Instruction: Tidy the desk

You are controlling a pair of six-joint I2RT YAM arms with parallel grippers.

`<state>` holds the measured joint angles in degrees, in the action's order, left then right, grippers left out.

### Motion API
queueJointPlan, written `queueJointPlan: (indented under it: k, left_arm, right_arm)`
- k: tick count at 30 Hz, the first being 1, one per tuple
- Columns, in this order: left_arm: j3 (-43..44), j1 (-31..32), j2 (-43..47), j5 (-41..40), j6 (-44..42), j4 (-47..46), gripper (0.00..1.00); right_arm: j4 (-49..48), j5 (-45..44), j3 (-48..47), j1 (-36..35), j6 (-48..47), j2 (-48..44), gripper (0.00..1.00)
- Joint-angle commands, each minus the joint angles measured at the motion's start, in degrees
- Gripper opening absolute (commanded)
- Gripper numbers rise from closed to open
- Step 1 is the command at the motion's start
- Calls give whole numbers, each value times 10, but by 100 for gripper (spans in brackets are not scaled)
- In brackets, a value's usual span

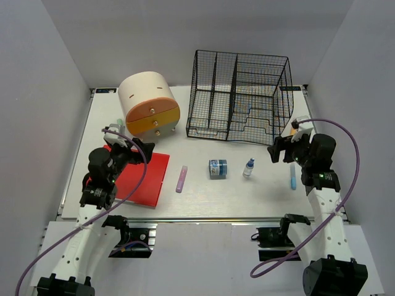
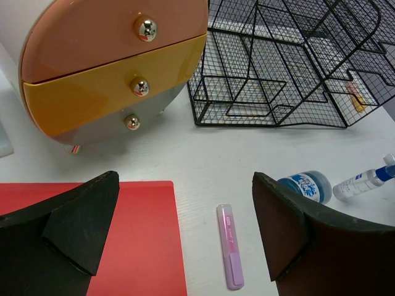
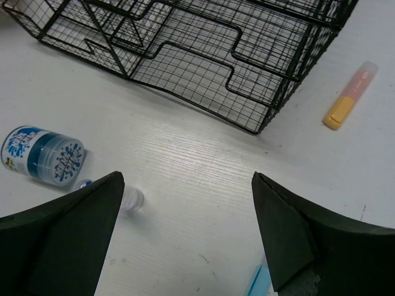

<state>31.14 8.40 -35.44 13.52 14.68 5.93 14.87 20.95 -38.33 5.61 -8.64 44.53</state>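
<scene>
Hovering wide open and empty, the left gripper [image 1: 133, 145] hangs over the red folder [image 1: 147, 180] and the right gripper [image 1: 285, 143] by the wire basket [image 1: 241, 95], I'd guess because the pen [image 1: 181, 179], jar [image 1: 217, 168] and bottle [image 1: 248, 168] lie loose on the desk [image 1: 203, 197] spread beneath both.

The left arm [image 1: 99, 169] and right arm [image 1: 321, 163] are black up top and white lower down. A thin purple cable [image 1: 357, 154] loops along each. The left gripper [image 2: 185, 176] and right gripper [image 3: 187, 176] have thick black fingers [image 2: 80, 228] shaped like wedges.
</scene>
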Motion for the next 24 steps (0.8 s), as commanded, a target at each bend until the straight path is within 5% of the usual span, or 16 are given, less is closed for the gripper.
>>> queueJointPlan:
  k: [1,12,17,24]
  left_arm:
    - [2,-2,-3,-6,5,-4,98]
    - [7,-2,-18,-32,25,3,98]
    - [21,-2,-30,-65,70,21,94]
    - [97,-13,-97,-122,204,240,32]
  right_arm:
    - [-5,48,-39,-2,8,-1,89]
    - [38,122,-55,-2,-5,-2,89]
    - [77,155,-82,-4,-82,4,89]
    - [148,260,-111,-6,-145,5,89]
